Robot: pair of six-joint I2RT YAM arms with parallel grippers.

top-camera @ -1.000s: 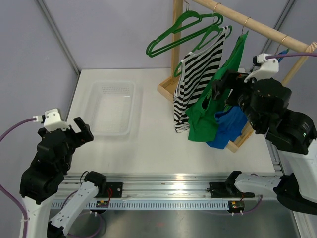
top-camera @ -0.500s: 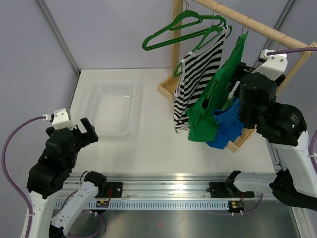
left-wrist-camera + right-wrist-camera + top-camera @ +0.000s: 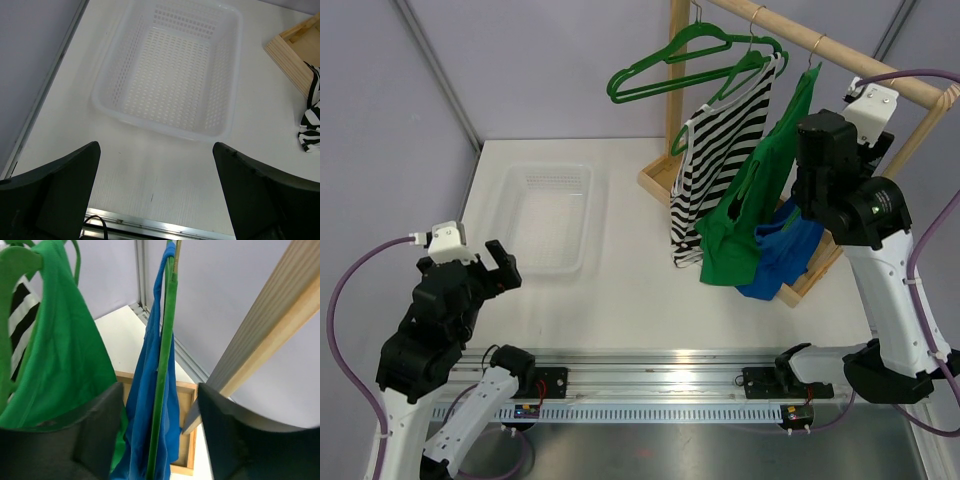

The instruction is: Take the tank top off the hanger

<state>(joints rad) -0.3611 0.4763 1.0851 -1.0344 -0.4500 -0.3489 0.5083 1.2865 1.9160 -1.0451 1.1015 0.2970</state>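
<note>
Three tank tops hang on green hangers from a wooden rail (image 3: 840, 55): striped (image 3: 715, 170), green (image 3: 745, 215) and blue (image 3: 785, 250). My right gripper (image 3: 785, 165) is up at the rail, just right of the green top. In the right wrist view it (image 3: 159, 386) is open, with the blue top (image 3: 145, 405) and its green hanger (image 3: 165, 360) between the fingers, not clamped. The green top (image 3: 60, 355) hangs just left of them. My left gripper (image 3: 495, 265) is open and empty over the table's near left; it also shows in the left wrist view (image 3: 155, 145).
A clear plastic basket (image 3: 525, 215) sits on the table at the left, also in the left wrist view (image 3: 110, 100). An empty green hanger (image 3: 670, 65) hangs at the rail's left end. The rack's wooden base frame (image 3: 655, 180) lies under the clothes.
My right arm has moved toward the rail, bringing the open gripper around the blue top's hanger. My left arm has shifted slightly right.
</note>
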